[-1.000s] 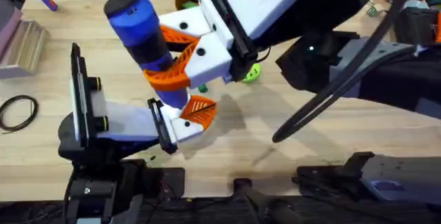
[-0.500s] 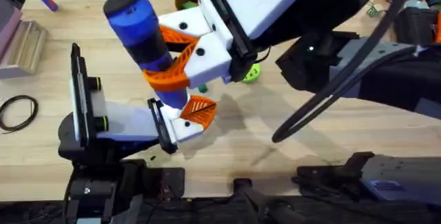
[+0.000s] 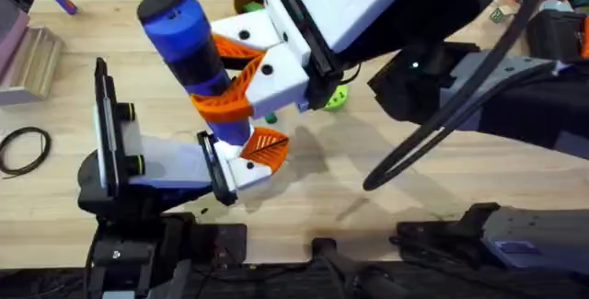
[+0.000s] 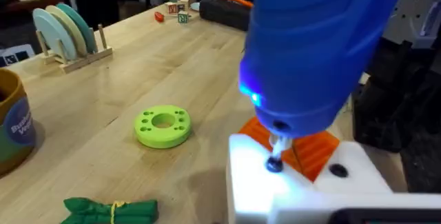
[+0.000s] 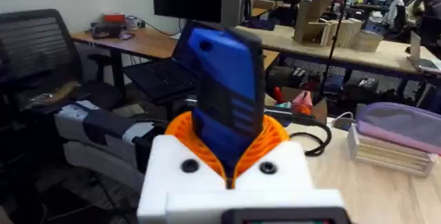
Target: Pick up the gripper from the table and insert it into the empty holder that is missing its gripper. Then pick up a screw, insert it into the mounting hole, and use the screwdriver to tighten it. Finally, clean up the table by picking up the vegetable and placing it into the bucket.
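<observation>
Nothing is shifting since the earlier frames: my right claw is still sitting clamped on the screwdriver, its orange pads pressing both sides of the blue body. From the overhead I am seeing the tool tilted, its black cap toward the far left and its tip pointing down at the white holder by the left arm. Through the left wrist camera I am watching the metal tip touching a dark screw head on that white block, with a blue light glowing on the tool. Whether my left claw is apart or together I cannot tell. Farther out on the surface the vegetable is lying near the green disc, and the bucket is standing well apart at the edge.
</observation>
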`<state>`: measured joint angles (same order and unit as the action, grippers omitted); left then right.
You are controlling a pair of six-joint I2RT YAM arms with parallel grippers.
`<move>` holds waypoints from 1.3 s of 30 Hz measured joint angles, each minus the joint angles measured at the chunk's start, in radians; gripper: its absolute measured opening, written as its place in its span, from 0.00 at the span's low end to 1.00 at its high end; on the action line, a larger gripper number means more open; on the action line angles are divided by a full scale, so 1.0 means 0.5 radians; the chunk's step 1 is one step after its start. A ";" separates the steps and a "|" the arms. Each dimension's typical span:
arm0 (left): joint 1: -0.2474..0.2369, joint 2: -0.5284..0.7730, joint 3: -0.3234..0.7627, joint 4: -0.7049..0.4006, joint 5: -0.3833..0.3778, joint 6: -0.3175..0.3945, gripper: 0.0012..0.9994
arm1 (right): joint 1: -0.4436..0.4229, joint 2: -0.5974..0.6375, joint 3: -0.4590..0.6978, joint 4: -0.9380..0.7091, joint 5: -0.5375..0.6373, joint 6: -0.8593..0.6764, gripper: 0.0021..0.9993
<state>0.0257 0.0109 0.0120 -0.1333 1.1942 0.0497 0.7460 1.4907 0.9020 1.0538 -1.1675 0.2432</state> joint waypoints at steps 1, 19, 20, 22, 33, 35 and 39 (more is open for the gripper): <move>0.000 0.000 0.000 0.000 0.000 -0.001 0.01 | 0.000 0.001 0.000 0.000 0.001 0.000 0.02; 0.000 0.000 0.000 0.000 0.000 0.000 0.01 | 0.000 0.001 0.000 -0.041 0.052 0.023 0.02; 0.000 0.000 0.000 0.000 0.000 0.000 0.01 | 0.000 0.000 0.000 -0.050 0.052 0.022 0.02; 0.000 0.000 0.000 0.000 0.000 0.000 0.01 | 0.000 0.001 0.000 -0.066 0.052 0.022 0.02; 0.000 0.000 0.000 0.000 0.000 -0.001 0.01 | 0.000 0.000 0.000 -0.105 0.060 0.020 0.02; -0.001 0.000 0.000 0.000 0.000 -0.001 0.01 | 0.000 0.001 0.000 -0.105 0.061 0.020 0.02; 0.000 0.000 0.000 0.000 0.000 -0.001 0.01 | 0.000 0.001 0.000 -0.105 0.061 0.020 0.02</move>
<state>0.0257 0.0110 0.0120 -0.1333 1.1941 0.0494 0.7460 1.4910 0.9020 1.0012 -1.1370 0.2531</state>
